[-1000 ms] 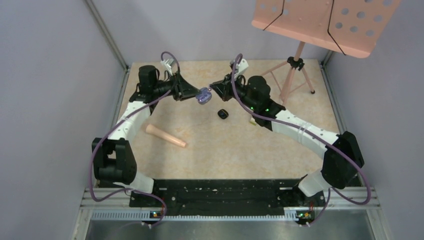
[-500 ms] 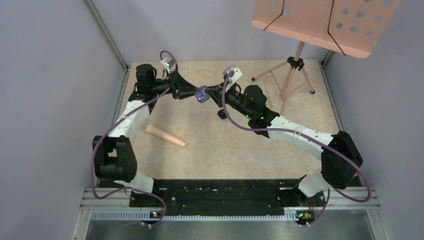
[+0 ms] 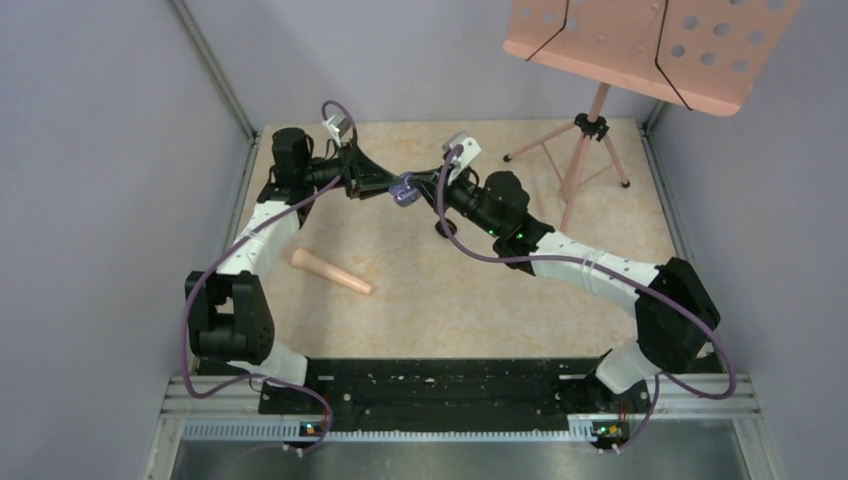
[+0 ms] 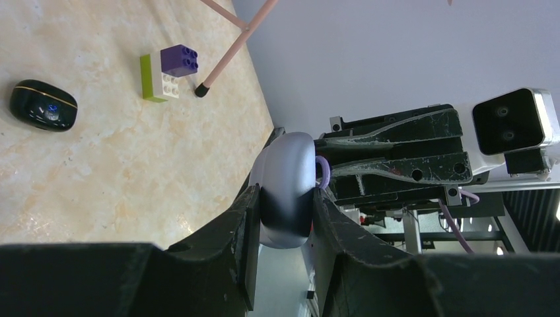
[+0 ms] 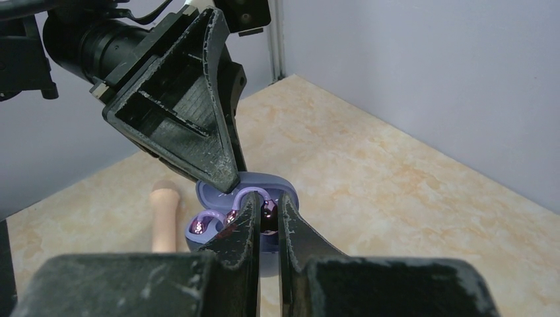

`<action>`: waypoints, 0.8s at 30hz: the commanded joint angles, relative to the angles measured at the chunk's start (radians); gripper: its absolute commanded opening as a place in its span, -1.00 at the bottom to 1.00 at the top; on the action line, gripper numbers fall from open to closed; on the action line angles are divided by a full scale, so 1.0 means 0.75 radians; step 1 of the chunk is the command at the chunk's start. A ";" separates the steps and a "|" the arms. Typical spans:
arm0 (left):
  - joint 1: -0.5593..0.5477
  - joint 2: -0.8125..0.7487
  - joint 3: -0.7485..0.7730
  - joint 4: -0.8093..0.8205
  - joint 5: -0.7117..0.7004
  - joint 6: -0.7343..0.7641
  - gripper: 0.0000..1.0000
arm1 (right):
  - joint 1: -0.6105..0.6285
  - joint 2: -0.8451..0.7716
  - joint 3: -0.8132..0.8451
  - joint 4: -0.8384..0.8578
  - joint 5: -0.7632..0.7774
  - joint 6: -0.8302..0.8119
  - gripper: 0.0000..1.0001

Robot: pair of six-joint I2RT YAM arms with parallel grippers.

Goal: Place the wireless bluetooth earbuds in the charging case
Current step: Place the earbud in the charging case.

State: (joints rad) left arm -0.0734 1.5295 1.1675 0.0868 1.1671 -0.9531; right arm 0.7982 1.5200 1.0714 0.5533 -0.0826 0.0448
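Observation:
My left gripper (image 3: 392, 187) is shut on the pale purple charging case (image 3: 405, 189) and holds it above the table; the jaws clamp its rounded body (image 4: 287, 172). In the right wrist view the case (image 5: 271, 181) is open. One pale purple ring-like earbud (image 5: 201, 223) sits in its left pocket. My right gripper (image 5: 267, 201) is shut on the second purple earbud (image 5: 268, 212), right at the case's other pocket. The right gripper (image 3: 428, 190) meets the case in the top view. The black earbuds are not visible.
A black oval case (image 4: 43, 105) lies on the table, partly under my right arm (image 3: 443, 228). A purple, white and yellow-green block (image 4: 168, 71) lies beside it. A wooden peg (image 3: 332, 272) lies left of centre. A pink music stand (image 3: 590, 130) stands at the back right.
My right gripper has moved only slightly left at the held case. The left gripper with the case has barely moved.

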 commanded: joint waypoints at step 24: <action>0.006 -0.048 -0.013 0.111 0.059 -0.042 -1.00 | 0.078 -0.013 -0.105 0.152 0.041 -0.234 -1.00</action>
State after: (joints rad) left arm -0.0715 1.5295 1.1534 0.1051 1.1900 -0.9710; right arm 0.8307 1.5200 1.0084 0.6395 -0.0387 -0.1055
